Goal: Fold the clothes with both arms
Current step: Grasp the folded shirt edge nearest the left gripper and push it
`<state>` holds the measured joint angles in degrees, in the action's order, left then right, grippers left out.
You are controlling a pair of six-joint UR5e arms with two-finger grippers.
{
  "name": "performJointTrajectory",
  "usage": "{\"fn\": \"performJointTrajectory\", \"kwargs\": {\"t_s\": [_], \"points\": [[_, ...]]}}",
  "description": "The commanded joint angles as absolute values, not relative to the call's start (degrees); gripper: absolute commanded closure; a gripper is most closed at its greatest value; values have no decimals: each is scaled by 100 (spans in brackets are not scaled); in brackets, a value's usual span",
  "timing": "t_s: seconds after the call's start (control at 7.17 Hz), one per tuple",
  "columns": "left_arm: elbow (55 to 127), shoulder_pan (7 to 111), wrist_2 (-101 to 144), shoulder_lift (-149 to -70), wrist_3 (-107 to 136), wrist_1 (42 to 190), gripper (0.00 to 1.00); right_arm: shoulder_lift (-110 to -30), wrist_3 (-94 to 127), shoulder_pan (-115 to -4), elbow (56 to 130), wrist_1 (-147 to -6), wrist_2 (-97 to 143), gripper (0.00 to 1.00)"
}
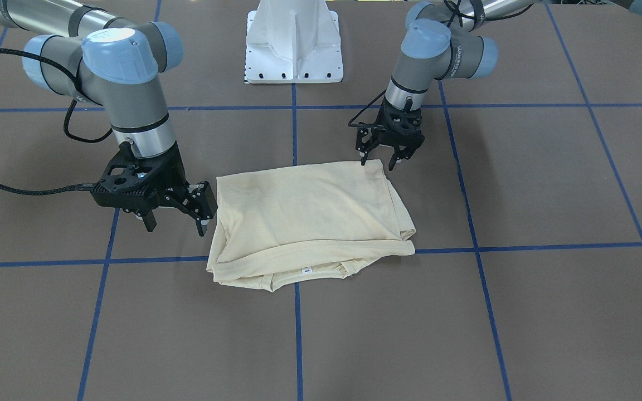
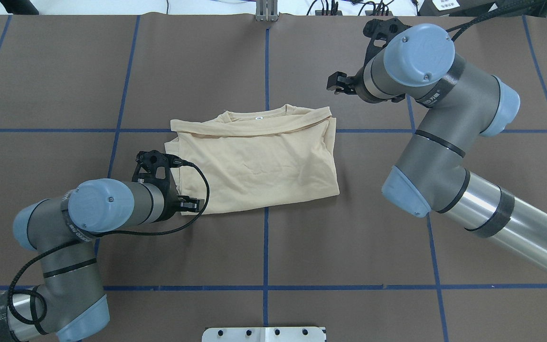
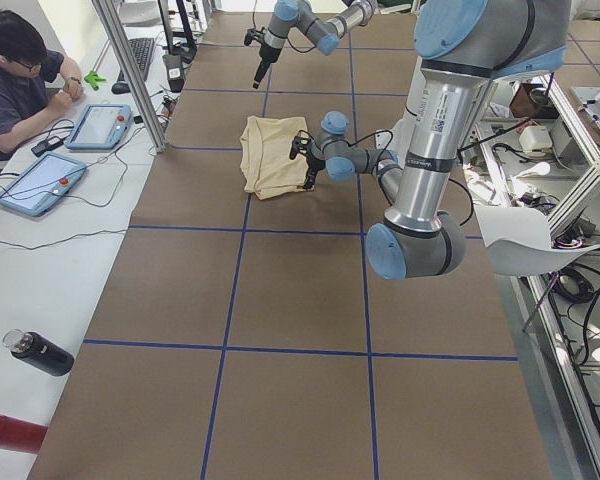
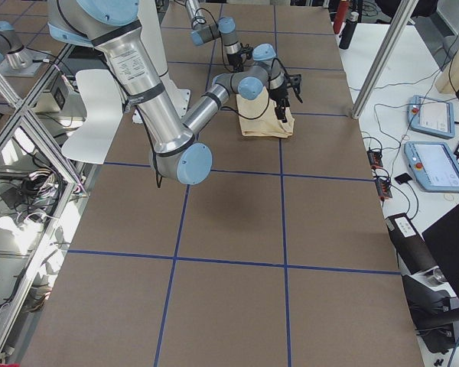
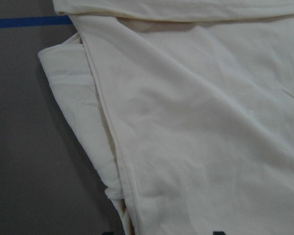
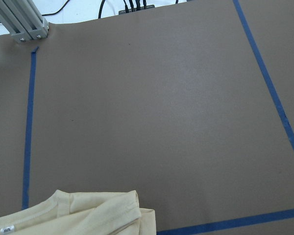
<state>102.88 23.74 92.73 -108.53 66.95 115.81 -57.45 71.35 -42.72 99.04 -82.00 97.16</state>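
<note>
In the front-facing view, the pale cream-yellow long-sleeved T-shirt (image 1: 310, 214) lies folded into a rough rectangle at mid-table. It rests on the matte brown table cover (image 1: 521, 334), across the blue tape grid lines (image 1: 549, 245). The fabric is thin and softly wrinkled, with layered edges. Its small white neck label (image 1: 307, 270) sits at the edge farthest from the white pedestal base (image 1: 294, 44).

The black two-finger left gripper (image 1: 378, 163) hangs with its fingers spread at the shirt corner nearest the base; whether the tips touch the cloth I cannot tell. The black two-finger right gripper (image 1: 176, 225), also spread and holding nothing, is just beside the opposite side edge.

In the overhead view, the collar runs along the far edge. The left gripper is over the near-left corner, and the right gripper is apart from the far-right corner, above bare cover.

In the left wrist view, cloth nearly fills the frame. A stitched hem runs diagonally, and a lower layer peeks out over the brown cover.

In the right wrist view, only the collar corner with its label shows at lower left. Most of the rest is cover and tape.
</note>
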Motion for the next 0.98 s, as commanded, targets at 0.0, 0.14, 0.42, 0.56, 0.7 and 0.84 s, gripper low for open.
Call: {"fn": "performJointTrajectory", "kwargs": {"t_s": [0.0,0.14,0.42,0.56,0.7,0.84], "points": [[10196,2364,9272,-10881,6688,11584,47,-5757,7137,-4263,9896,-8200,9703,0],[10152,2364,9272,-10898,6688,11593,58,-5757,7137,-4263,9896,-8200,9694,0],[10177,2364,9281,-10907,6636,11575,100,-5757,7137,-4263,9888,-8200,9694,0],[10195,2364,9299,-10890,6610,11566,100,-5757,7137,-4263,9879,-8191,9694,0],[10274,2399,9316,-10846,6583,11566,100,-5757,7145,-4245,9888,-8191,9694,0],[10283,2460,9290,-10794,6226,11514,100,-5757,7146,-4245,9879,-8191,9686,0]]}}
